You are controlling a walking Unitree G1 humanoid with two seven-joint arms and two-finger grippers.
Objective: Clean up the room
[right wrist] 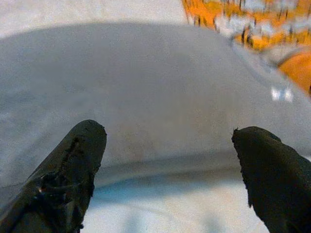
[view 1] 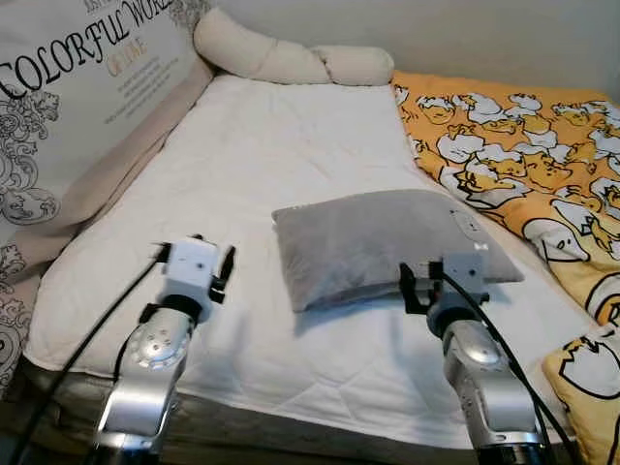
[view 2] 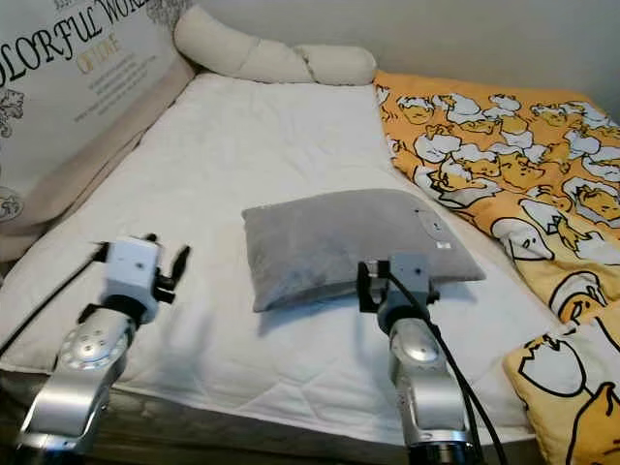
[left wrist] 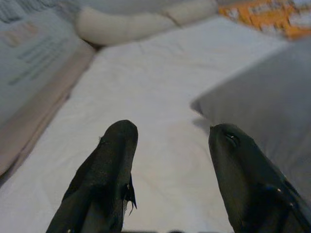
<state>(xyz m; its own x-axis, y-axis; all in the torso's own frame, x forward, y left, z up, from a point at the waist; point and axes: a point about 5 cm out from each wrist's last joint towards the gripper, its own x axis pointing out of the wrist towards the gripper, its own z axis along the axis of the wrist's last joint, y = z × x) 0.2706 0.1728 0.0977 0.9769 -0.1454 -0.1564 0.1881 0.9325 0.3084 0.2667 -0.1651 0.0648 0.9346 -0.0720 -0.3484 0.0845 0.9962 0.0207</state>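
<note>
A grey pillow (view 1: pixel 378 242) lies flat in the middle of the white bed (view 1: pixel 271 145). My right gripper (right wrist: pixel 170 133) hovers at the pillow's near edge, open, its fingers (right wrist: pixel 77 150) spread just before the grey fabric and holding nothing. My left gripper (left wrist: pixel 172 133) is over bare sheet to the left of the pillow, open and empty, with the pillow's corner (left wrist: pixel 262 111) beside one finger. In the head views both wrists (view 1: pixel 191 271) (view 1: pixel 460 276) are raised over the bed's front part.
A crumpled orange duck-print blanket (view 1: pixel 523 145) covers the bed's right side down to the near right corner. A long cream bolster (view 1: pixel 291 58) lies along the far end. A printed cushion with lettering (view 1: pixel 77 87) leans along the left side.
</note>
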